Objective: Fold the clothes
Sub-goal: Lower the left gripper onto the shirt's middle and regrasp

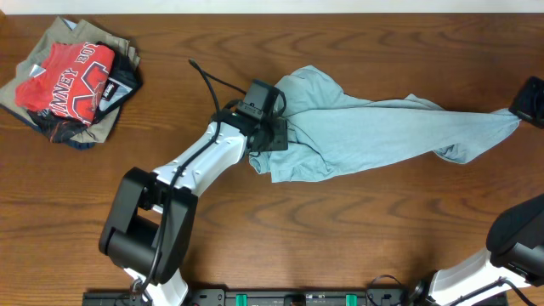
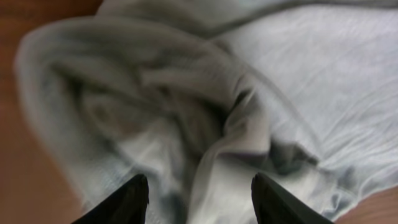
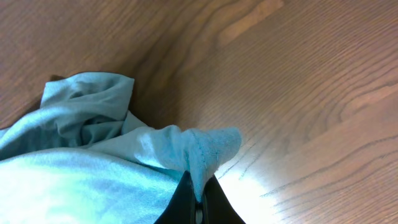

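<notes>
The pale blue-grey garment (image 1: 365, 127) lies stretched across the middle of the table, bunched at its left end and drawn out to the right. My left gripper (image 1: 270, 129) is open over the bunched left end; its two fingers straddle wrinkled fabric (image 2: 205, 143) in the left wrist view, which is blurred. My right gripper (image 1: 520, 115) is at the right edge of the overhead view, shut on the garment's right tip. The right wrist view shows its fingers (image 3: 198, 205) pinching a fold of the cloth (image 3: 186, 149) above the wood.
A pile of other clothes, a red T-shirt with white lettering (image 1: 72, 81) on dark and khaki garments, sits at the table's back left corner. Bare wooden tabletop (image 1: 340, 229) surrounds the garment. A black cable (image 1: 208, 81) runs along my left arm.
</notes>
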You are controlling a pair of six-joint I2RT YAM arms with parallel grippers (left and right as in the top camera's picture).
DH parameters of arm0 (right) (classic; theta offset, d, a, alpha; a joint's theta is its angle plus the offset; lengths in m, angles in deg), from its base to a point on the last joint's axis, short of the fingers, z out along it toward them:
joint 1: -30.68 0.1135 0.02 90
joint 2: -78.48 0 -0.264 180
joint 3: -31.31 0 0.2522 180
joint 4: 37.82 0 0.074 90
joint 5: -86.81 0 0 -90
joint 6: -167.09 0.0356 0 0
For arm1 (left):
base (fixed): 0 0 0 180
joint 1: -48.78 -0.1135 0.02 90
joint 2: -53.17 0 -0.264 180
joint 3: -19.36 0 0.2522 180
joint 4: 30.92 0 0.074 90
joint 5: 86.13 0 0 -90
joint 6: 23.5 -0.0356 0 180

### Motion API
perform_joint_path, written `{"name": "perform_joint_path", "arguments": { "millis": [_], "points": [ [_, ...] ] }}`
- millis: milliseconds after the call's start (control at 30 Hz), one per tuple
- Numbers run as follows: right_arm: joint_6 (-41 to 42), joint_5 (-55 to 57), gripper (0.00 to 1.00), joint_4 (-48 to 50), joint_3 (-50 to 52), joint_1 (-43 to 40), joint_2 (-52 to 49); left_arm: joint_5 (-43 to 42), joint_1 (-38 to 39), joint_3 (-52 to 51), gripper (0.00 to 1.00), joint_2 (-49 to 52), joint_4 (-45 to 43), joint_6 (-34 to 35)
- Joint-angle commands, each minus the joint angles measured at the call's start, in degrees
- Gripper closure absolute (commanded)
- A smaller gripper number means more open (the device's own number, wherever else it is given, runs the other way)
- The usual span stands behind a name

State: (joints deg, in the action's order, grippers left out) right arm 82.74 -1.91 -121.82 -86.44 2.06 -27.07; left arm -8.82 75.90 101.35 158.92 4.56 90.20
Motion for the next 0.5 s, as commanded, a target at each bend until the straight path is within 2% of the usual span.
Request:
{"name": "perform_joint_path", "arguments": {
  "millis": [0,167,267,467],
  "points": [
    [0.5,0.9,0.99,0.1,-0.9,-0.5,0.3,-1.6,0.2,0.3,0.45,0.8,-1.7,-1.0],
    [0.5,0.9,0.99,-0.1,-0.9,-0.5,0.3,-1.7,0.3,0.3,0.47,2.4,-1.3,-1.0],
    [0.5,0.9,0.98,0.0,-0.9,-0.5,0.3,-1.9,0.7,0.3,0.57,2.6,-1.3,-1.0],
    [0.5,0.9,0.98,0.1,-0.9,-0.5,0.3,-1.8,2.7,0.3,0.57,3.0,-1.0,-1.0]
  ]
}}
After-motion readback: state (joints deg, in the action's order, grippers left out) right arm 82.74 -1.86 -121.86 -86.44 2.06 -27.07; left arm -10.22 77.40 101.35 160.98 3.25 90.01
